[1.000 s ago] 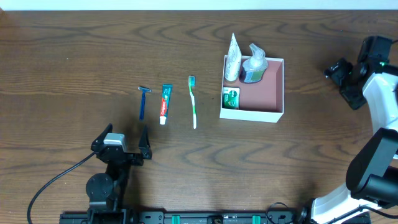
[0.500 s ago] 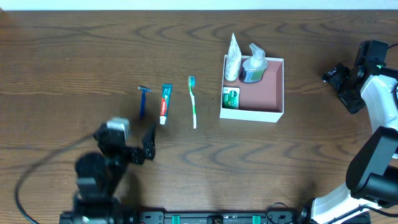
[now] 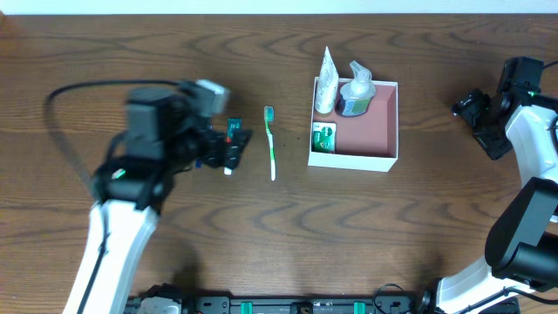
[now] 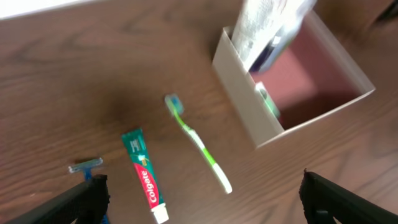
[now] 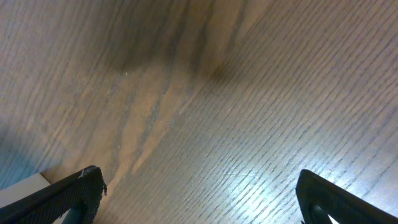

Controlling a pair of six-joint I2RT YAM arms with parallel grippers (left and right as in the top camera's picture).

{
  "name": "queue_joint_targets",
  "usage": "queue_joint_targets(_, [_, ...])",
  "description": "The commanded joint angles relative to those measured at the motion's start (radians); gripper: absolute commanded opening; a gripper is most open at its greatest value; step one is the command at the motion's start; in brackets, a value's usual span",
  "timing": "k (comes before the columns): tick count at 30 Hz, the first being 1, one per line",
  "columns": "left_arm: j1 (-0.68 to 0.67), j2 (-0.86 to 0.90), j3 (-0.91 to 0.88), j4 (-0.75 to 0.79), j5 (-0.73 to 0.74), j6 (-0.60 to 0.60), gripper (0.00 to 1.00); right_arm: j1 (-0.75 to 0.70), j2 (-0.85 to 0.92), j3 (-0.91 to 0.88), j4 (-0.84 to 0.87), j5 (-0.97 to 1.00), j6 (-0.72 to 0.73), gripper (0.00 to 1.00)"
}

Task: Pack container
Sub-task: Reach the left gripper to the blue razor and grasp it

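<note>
The container [image 3: 370, 138], a square white box with a pink-brown inside, stands right of centre and also shows in the left wrist view [image 4: 244, 107]. It holds a white tube [image 3: 326, 83], a clear pump bottle [image 3: 356, 92] and a small green-and-white carton [image 3: 324, 137]. On the table to its left lie a green toothbrush [image 3: 271, 144] [image 4: 200, 147], a toothpaste tube [image 3: 233, 127] [image 4: 143, 177] and a blue razor [image 4: 86, 167]. My left gripper [image 3: 234, 150] [image 4: 200, 200] is open and empty, hovering over the toothpaste and razor. My right gripper [image 3: 471, 109] [image 5: 199, 194] is open and empty, far right of the container.
The brown wooden table [image 3: 288, 227] fills the view. My left arm [image 3: 122, 227] crosses the left front of the table. A black cable [image 3: 65, 96] loops at the left. The right arm's white body [image 3: 532, 131] stands at the right edge.
My left arm has swung from the table's front edge up and right, ending over the toothpaste and razor. The right arm has hardly moved. The objects lie as before.
</note>
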State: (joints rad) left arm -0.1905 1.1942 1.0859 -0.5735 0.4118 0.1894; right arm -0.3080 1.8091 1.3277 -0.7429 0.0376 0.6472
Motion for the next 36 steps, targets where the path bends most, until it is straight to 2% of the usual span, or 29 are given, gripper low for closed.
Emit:
queue_joint_targets(1, [-0.116, 0.083, 0.049, -0.009, -0.326, 0.06, 0.98, 0.001, 0.005, -0.001, -0.001, 0.011, 0.014, 0.99])
queue_joint_targets(4, [-0.167, 0.162, 0.052, -0.005, -0.45, -0.029, 0.98, 0.0, 0.005, -0.001, -0.001, 0.011, 0.014, 0.99])
queue_joint_targets(7, [-0.169, 0.238, 0.05, -0.005, -0.381, -0.103, 0.98, 0.0, 0.005, -0.001, -0.001, 0.011, 0.014, 0.99])
queue_joint_targets(12, [-0.163, 0.359, 0.064, -0.013, -0.353, -0.126, 0.98, 0.0, 0.005, -0.001, -0.001, 0.011, 0.014, 0.99])
queue_joint_targets(17, [-0.06, 0.447, 0.236, -0.171, -0.37, -0.361, 0.98, 0.0, 0.005, -0.001, -0.001, 0.011, 0.014, 0.99])
queue_joint_targets(21, [0.052, 0.512, 0.343, -0.286, -0.371, -0.356, 0.98, 0.0, 0.005, -0.001, -0.001, 0.011, 0.014, 0.99])
queue_joint_targets(26, [0.135, 0.582, 0.33, -0.3, -0.371, -0.355, 0.98, 0.0, 0.005, -0.001, -0.001, 0.011, 0.014, 0.99])
queue_joint_targets(36, [0.134, 0.779, 0.33, -0.297, -0.359, -0.315, 0.98, 0.0, 0.005, -0.001, -0.001, 0.011, 0.014, 0.99])
